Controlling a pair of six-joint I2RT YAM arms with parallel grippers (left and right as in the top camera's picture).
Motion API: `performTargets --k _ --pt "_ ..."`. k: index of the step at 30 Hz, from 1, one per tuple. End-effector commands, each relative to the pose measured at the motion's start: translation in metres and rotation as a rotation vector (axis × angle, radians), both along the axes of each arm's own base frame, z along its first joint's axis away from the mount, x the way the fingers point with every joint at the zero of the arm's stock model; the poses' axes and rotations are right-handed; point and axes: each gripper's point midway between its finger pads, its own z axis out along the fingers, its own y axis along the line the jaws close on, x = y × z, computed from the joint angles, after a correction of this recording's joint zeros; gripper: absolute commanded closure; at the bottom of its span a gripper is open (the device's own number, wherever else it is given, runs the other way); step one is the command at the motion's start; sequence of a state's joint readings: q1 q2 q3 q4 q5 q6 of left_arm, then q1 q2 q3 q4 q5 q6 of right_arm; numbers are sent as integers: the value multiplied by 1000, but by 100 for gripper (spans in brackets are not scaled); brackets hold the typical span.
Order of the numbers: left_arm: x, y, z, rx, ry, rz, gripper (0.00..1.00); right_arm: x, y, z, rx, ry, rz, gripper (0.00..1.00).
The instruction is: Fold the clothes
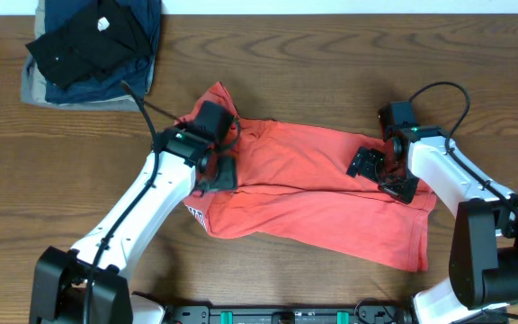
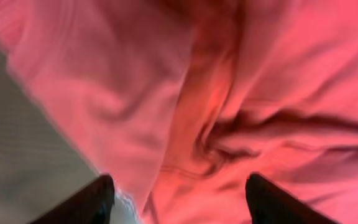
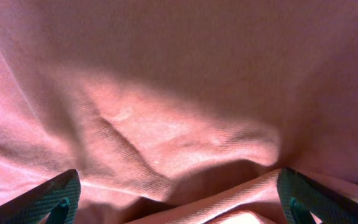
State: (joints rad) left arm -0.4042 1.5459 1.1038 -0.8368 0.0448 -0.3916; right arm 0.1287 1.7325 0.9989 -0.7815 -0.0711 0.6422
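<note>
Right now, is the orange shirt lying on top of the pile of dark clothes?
No, the orange-red T-shirt lies on the table, apart from the dark pile in the far corner.

- Overhead: even, soft light, sharp except the motion-blurred left gripper, only faint shadows on the table (image 1: 331, 54).
- Left wrist view: blurred, T-shirt (image 2: 229, 93) folds smeared.
- Right wrist view: shadowed at top, bright patch mid-cloth.

Garment pile (image 1: 88, 54) far-left, clear of T-shirt (image 1: 331, 198)

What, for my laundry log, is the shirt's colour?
Orange-red shirt; clearest in the overhead view.
</note>
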Motion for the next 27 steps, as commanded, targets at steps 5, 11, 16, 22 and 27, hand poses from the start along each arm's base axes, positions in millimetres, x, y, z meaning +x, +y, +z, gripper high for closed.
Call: performTargets --k 5,11,16,22,27 --pt "20 9 -28 118 -15 -65 31 -2 5 0 15 -1 19 1" --pt "29 21 -61 230 22 -105 33 0 6 -1 16 -11 18 1" --pt "33 41 -72 347 24 -60 36 -1 5 -1 16 -10 19 1" --pt "32 42 -76 354 35 -62 58 -1 5 -1 15 -10 19 1" --pt "30 42 -76 357 42 -63 80 -2 4 -2 9 -9 18 1"
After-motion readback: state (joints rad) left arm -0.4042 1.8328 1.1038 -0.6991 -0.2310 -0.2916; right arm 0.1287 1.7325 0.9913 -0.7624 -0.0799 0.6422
